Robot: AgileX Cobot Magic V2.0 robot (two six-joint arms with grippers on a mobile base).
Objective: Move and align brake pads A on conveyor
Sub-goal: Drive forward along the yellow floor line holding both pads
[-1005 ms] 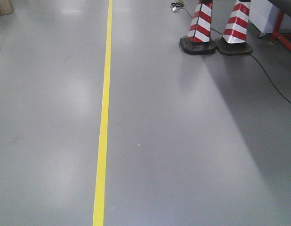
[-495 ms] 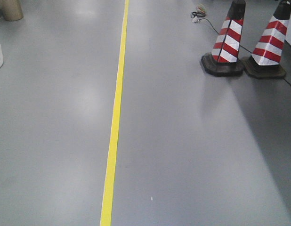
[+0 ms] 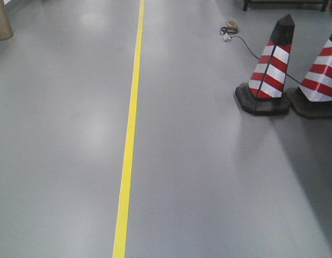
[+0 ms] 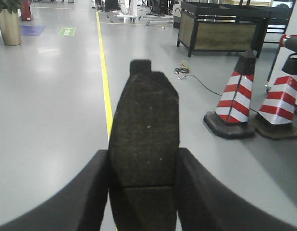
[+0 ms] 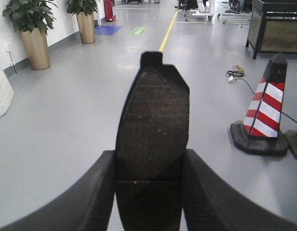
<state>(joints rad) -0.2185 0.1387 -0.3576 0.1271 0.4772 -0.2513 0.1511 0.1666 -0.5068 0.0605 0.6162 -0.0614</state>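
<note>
In the left wrist view a dark grey brake pad [image 4: 144,130] with a thin groove across its middle sticks out forward, and my left gripper [image 4: 143,168] is shut on its two long edges. The right wrist view shows a second brake pad [image 5: 152,125] held the same way, my right gripper [image 5: 149,173] shut on it. Both pads hang in the air above grey floor. The conveyor is out of view in every frame. The front view shows neither gripper nor any pad.
A yellow floor line [image 3: 129,129] runs ahead over the grey floor. Two red-and-white cones [image 3: 271,67] stand to the right, with a cable [image 3: 241,40] behind them. A dark workbench [image 4: 220,31] stands farther back. Potted plants [image 5: 30,33] line the left wall.
The front view has shifted: the cones have slid right and lower in frame, and the yellow line has moved slightly right. The base is moving across the floor.
</note>
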